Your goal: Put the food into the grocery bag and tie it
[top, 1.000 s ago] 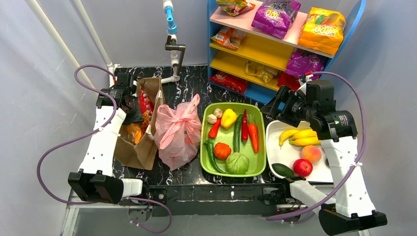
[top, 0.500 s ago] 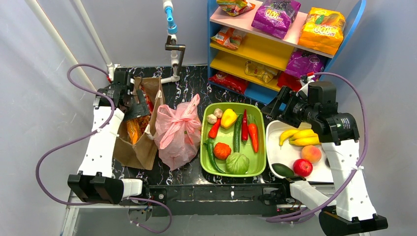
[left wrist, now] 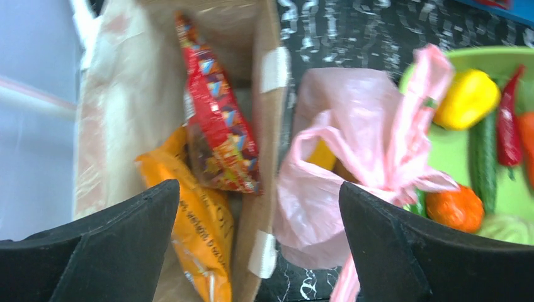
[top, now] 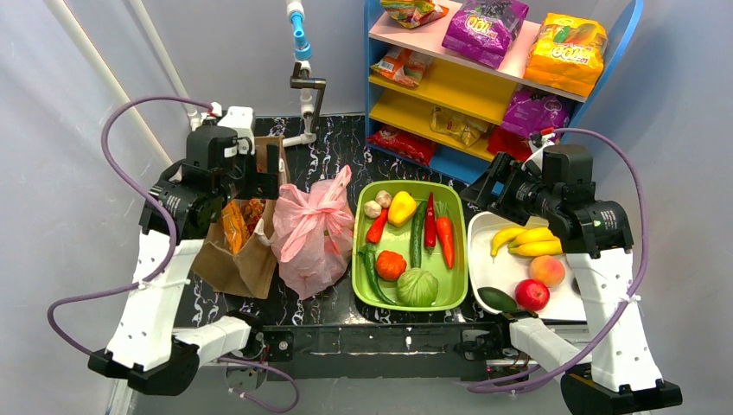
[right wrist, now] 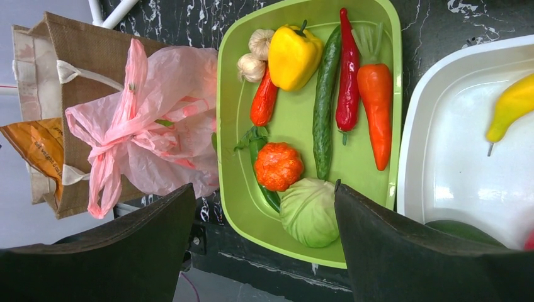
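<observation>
One tied pink bag (top: 311, 229), two snack packets (left wrist: 220, 138) (left wrist: 201, 245), left hand (left wrist: 257, 189) apart, right hand (right wrist: 263, 189) apart

We count two bags: one pink plastic bag (top: 307, 242) and one brown paper bag (top: 246, 264), which holds one red packet (left wrist: 217, 126) and one orange packet (left wrist: 195, 245). Two trays stand beside them, one green tray (right wrist: 293, 126) and one white tray (right wrist: 453, 145); the green one carries two garlic bulbs (right wrist: 252, 66), two red chillies (right wrist: 348, 75), one carrot (right wrist: 376, 107) and one cabbage (right wrist: 310, 211).
</observation>
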Motion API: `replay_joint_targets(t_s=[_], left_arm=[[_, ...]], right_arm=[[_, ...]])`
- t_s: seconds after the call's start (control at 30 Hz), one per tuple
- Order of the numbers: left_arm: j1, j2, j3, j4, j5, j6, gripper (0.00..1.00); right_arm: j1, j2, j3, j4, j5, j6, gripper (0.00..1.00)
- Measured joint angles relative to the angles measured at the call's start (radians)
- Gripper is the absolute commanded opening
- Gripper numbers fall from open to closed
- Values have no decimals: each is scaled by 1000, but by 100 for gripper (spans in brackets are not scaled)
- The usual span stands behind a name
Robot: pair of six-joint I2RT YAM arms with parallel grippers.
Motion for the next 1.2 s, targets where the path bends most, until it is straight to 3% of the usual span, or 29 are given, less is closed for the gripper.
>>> replay_joint_targets(t_s=[0.33,0.7,1.2], left_arm=[[-139,-13,-109,145,269,172,98],[-173,121,-136,179,478,344,98],[-204,158,-301,187,496,459,98]], right_arm=[[0,17,0,0,0,0,87],[0,-19,0,-27,8,0,88],[0,-35,2,-69,7,-12,88]])
